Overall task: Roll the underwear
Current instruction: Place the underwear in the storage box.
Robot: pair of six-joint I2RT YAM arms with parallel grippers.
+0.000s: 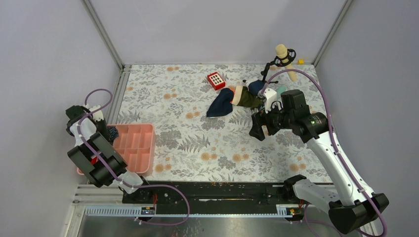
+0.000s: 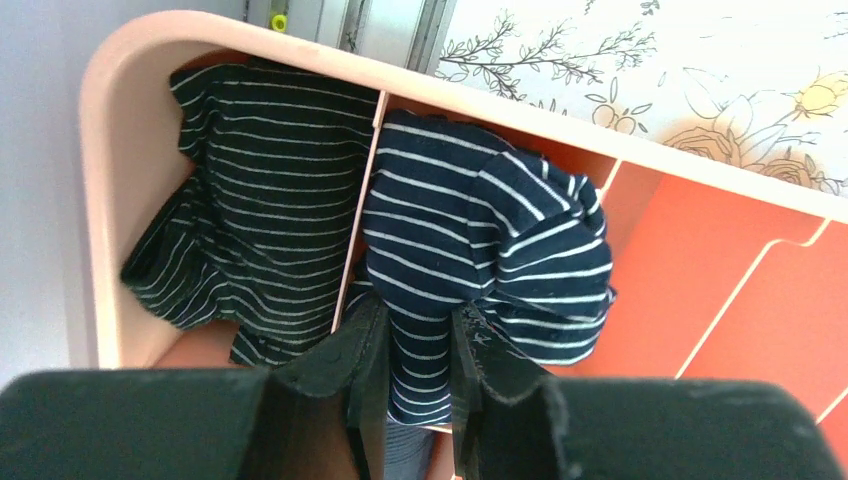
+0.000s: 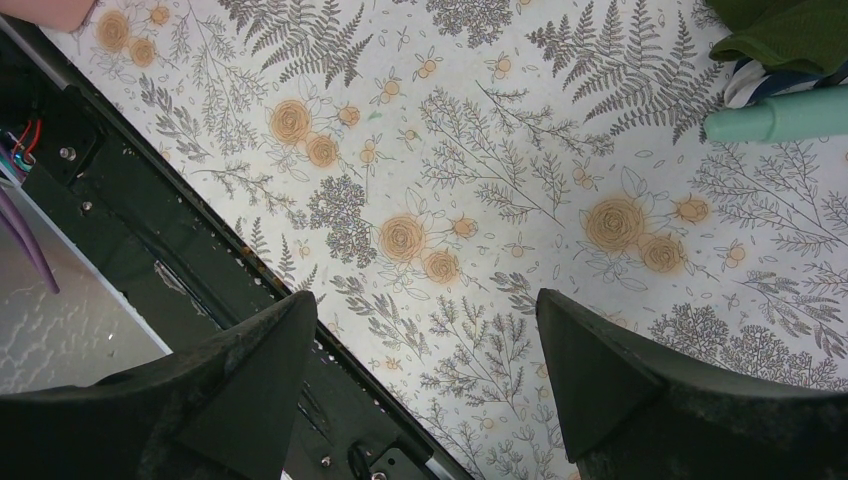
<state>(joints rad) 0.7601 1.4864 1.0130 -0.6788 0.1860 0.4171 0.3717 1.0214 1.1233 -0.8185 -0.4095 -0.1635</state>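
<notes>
The underwear [image 2: 480, 240], navy with thin pale stripes, is bunched into a rounded bundle in a compartment of the pink tray [image 2: 130, 70]. My left gripper [image 2: 418, 345] is shut on the bundle's near end, and striped cloth fills the gap between its fingers. In the top view the left gripper [image 1: 106, 131] hangs over the tray's far left corner [image 1: 141, 127], with a bit of the underwear [image 1: 113, 132] showing beside it. My right gripper [image 1: 260, 129] hovers open over the flowered table at the right; in its wrist view the right gripper [image 3: 425, 340] holds nothing.
A darker striped cloth [image 2: 240, 200] fills the tray's neighbouring compartment. At the back of the table lie a plain navy cloth [image 1: 221, 104], a green and tan garment [image 1: 245, 97], a red box [image 1: 216, 80] and a stand with a pale head [image 1: 282, 52]. A teal object [image 3: 780, 118] lies near the right gripper.
</notes>
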